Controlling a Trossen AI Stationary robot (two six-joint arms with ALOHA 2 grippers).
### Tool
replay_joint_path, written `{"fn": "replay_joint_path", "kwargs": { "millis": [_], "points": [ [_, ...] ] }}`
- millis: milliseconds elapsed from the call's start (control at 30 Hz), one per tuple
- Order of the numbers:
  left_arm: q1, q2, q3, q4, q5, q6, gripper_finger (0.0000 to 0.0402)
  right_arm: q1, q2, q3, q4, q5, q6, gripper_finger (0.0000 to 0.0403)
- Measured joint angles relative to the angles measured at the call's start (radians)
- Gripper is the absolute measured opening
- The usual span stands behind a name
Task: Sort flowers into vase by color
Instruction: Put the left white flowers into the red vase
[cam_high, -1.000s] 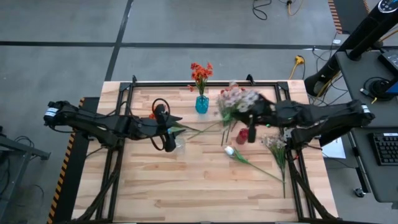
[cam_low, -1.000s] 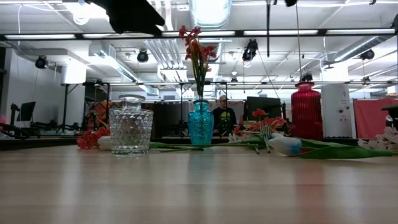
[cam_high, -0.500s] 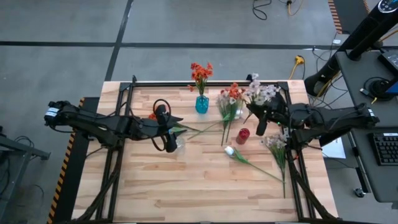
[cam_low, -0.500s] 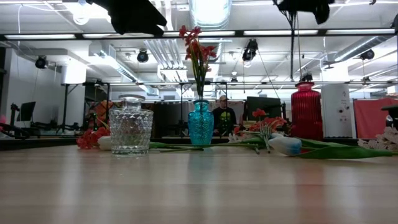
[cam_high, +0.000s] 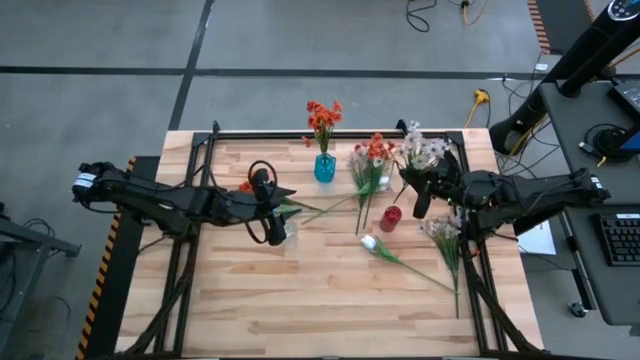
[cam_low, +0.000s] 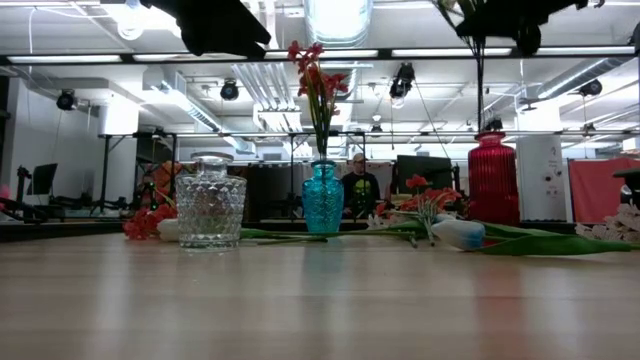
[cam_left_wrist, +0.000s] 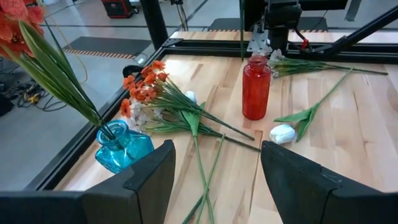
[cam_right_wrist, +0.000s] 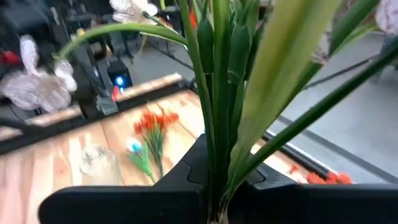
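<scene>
Nearest the front of the wooden table, a single white tulip-like bud lies on its side, its long green stem and leaf running toward the right front. Just beside the right edge lies a pale pink-white bunch of small blossoms, stems pointing to the front.

Toward the middle, a clear cut-glass vase stands on the left half, directly under the left gripper, whose fingers are partly open and hold nothing. Loose orange-red blossoms lie just beside that vase on the side toward the left edge. On the right half stands a ribbed red vase, upright.

Above the red vase, the right gripper is clamped tight on a pale pink-white spray. Its thick green stems and blade-like leaves rise from between the fingers, and the small pale blossoms fan out toward the back edge. In the low view the stem hangs over the red vase's mouth; whether it touches the rim cannot be told.

Between the two coloured vases, an orange-red and pale spray lies flat, stems trailing forward.

Near the back edge a turquoise vase stands upright with an orange-red cluster in it on slim green stems.
</scene>
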Motion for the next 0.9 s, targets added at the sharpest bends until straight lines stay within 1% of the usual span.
{"fn": "replay_joint_path", "kwargs": {
  "millis": [67, 167, 233, 467, 900],
  "points": [
    [0.0, 0.001, 0.0, 0.005, 0.0, 0.002, 0.0219, 0.0, -0.001, 0.026, 0.006, -0.011, -0.004, 0.0015],
    [0.0, 0.003, 0.0, 0.005, 0.0, 0.002, 0.0219, 0.0, -0.002, 0.039, 0.002, -0.092, 0.014, 0.0015],
    [0.0, 0.003, 0.0, 0.005, 0.0, 0.002, 0.0219, 0.0, 0.002, 0.041, -0.011, -0.109, 0.037, 0.0015],
    [0.0, 0.003, 0.0, 0.005, -0.001, 0.002, 0.0219, 0.0, 0.034, 0.039, -0.085, -0.105, 0.098, 0.0015],
    [0.0, 0.003, 0.0, 0.005, -0.001, 0.003, 0.0219, 0.0, 0.102, 0.038, -0.079, -0.096, 0.091, 0.0018]
  ]
}}
